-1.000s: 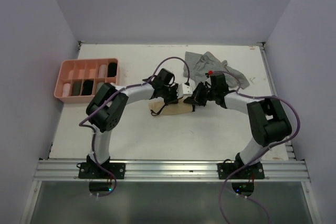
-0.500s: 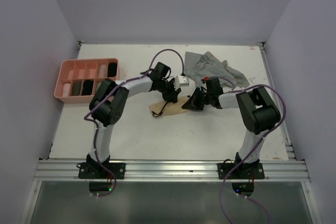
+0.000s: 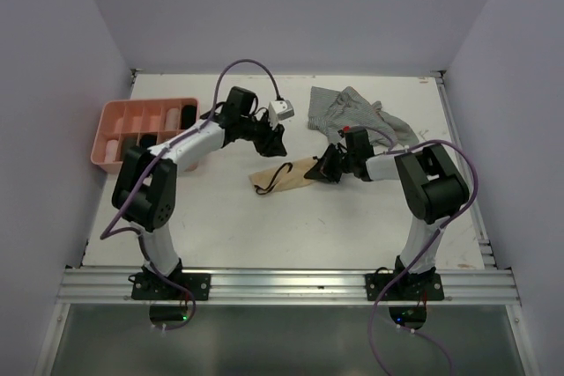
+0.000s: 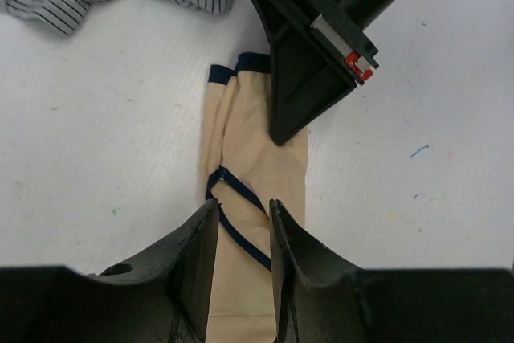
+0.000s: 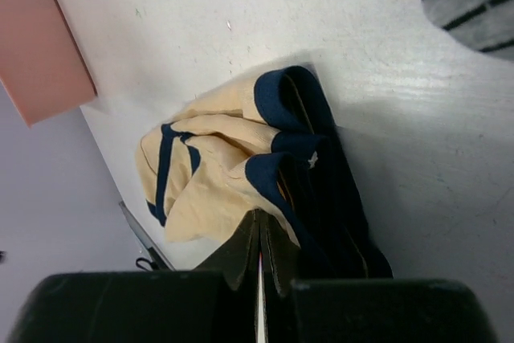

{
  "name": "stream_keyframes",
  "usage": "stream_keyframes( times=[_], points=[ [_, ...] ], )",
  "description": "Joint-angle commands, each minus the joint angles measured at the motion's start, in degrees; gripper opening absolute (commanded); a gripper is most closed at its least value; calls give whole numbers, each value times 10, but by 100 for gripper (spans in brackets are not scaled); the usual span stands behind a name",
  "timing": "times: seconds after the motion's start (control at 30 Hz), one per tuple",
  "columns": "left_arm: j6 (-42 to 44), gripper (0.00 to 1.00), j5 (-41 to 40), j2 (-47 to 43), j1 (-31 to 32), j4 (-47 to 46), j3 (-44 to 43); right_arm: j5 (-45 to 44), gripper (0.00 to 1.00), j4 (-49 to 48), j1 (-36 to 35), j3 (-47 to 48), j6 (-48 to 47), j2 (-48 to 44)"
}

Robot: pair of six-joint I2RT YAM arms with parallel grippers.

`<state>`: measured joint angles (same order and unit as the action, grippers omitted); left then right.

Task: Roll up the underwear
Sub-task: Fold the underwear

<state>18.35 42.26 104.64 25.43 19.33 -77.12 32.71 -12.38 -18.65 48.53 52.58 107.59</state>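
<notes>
The job looks partly done: the pink plastic tray [image 3: 104,121] at the far left of the table [image 3: 264,235] already has several light and dark rolls tucked in its compartments, while two lots of underwear are loose. The beige underwear [image 4: 257,166] lies in the middle of the table, folded into a long narrow strip and not yet rolled. It is thin, soft cotton-like cloth with shallow creases, edged in navy trim that loops across it, and its thicker navy waistband is bunched at the right end. The right gripper [image 5: 259,234] has its fingers pressed together, with the tip resting on that waistband end. Whether a fold is caught between them cannot be told. The left gripper [image 4: 243,226] hangs above the strip's left end with its fingers spread a little and nothing between them. The grey striped underwear [image 3: 348,110] sits in a rumpled, limp heap at the far right, apart from the strip, and looks untouched. By my reckoning, rolling the beige strip, then flattening and rolling the striped pieces, is what remains.
</notes>
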Motion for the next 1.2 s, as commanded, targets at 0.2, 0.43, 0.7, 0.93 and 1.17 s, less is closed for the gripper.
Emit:
stream_keyframes(
  times=[0.2, 0.43, 0.7, 0.93, 1.17],
  points=[
    [-76, 27, -25, 89, -2, 3, 0, 6, 11, 25, -3, 45, -23, -55],
    [-83, 21, -23, 150, -1, 41, -26, -52, 26, 159, -15, 117, -108, -82],
    [-65, 21, -34, 162, -1, 66, -23, -56, 27, 338, -34, 237, -242, -12],
    [-101, 22, -29, 129, 1, 19, 26, -156, 27, 325, -71, 191, -89, -56],
    [-114, 23, -39, 116, 11, -2, 59, -193, 28, 346, -90, 219, 35, -32]
  ],
)
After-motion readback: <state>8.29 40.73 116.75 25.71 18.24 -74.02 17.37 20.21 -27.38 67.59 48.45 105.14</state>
